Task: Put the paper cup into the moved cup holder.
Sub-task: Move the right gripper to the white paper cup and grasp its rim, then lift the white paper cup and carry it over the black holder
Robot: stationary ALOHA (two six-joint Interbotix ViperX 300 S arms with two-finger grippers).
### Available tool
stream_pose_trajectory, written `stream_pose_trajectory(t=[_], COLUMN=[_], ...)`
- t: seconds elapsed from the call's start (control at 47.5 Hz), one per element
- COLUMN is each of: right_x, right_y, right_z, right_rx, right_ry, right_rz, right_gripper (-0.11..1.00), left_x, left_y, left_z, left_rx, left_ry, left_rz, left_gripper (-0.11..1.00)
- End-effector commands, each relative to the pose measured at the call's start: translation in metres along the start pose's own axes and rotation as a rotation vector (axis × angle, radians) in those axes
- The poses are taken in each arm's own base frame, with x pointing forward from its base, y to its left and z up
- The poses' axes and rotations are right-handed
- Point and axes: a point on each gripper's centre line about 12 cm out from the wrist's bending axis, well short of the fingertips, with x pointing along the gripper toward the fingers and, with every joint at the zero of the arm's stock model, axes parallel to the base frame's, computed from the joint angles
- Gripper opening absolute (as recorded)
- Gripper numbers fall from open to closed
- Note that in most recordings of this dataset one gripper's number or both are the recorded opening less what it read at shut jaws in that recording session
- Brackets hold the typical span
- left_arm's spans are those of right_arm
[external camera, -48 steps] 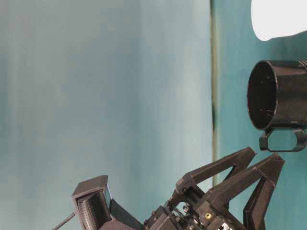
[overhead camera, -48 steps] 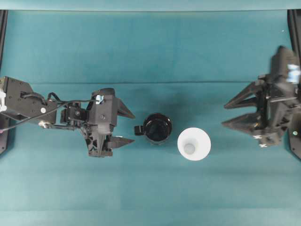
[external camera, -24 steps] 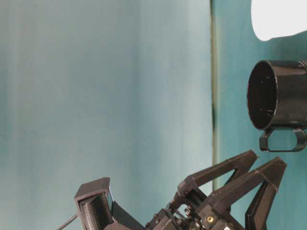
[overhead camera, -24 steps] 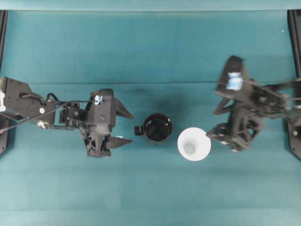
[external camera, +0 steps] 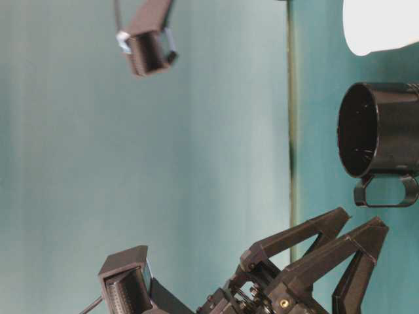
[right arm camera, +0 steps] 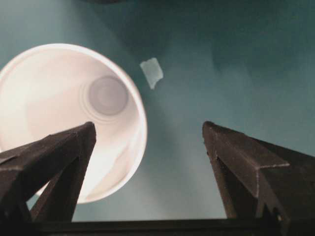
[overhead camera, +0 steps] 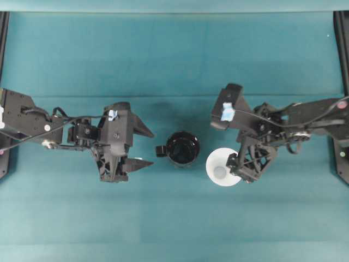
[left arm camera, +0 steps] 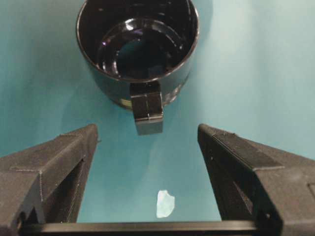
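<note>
Right gripper [overhead camera: 235,166] spread wide above white conical paper cup [overhead camera: 222,167] (one finger over the rim). Left gripper [overhead camera: 143,147] equally splayed, facing glossy black cup holder [overhead camera: 182,148].

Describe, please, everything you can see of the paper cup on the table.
The paper cup is white, conical, with a wide round rim and a small greyish base inside. It stands upright and empty on the teal table, just right of the black cup holder, apart from it. The right claw hangs open over its right rim; whether it touches is unclear.
</note>
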Motion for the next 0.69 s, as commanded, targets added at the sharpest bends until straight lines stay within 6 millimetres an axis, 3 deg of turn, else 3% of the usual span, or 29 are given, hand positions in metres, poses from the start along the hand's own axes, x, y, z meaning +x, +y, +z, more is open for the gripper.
stream_pose_trajectory(t=[0.0, 0.231, 0.358, 0.463, 0.673], right_x=[0.0, 0.003, 0.002, 0.002, 0.001], right_y=[0.001, -0.001, 0.0, 0.003, 0.009], right_z=[0.004, 0.004, 0.008, 0.01, 0.009], right_rx=[0.013, 0.019, 0.019, 0.016, 0.019], right_ry=[-0.012, -0.013, -0.038, -0.055, -0.054], right_rz=[0.004, 0.003, 0.014, 0.023, 0.04], right_gripper=[0.94, 0.91, 0.82, 0.65, 0.16], left_x=[-0.002, -0.002, -0.002, -0.002, -0.002], left_y=[-0.001, -0.001, -0.001, -0.001, -0.001], left_z=[0.009, 0.008, 0.008, 0.009, 0.008], left_rx=[0.002, 0.002, 0.003, 0.003, 0.002], left_ry=[-0.031, -0.028, -0.026, -0.029, -0.028], left_rz=[-0.001, -0.001, -0.002, -0.002, -0.002], left_gripper=[0.83, 0.83, 0.82, 0.82, 0.82])
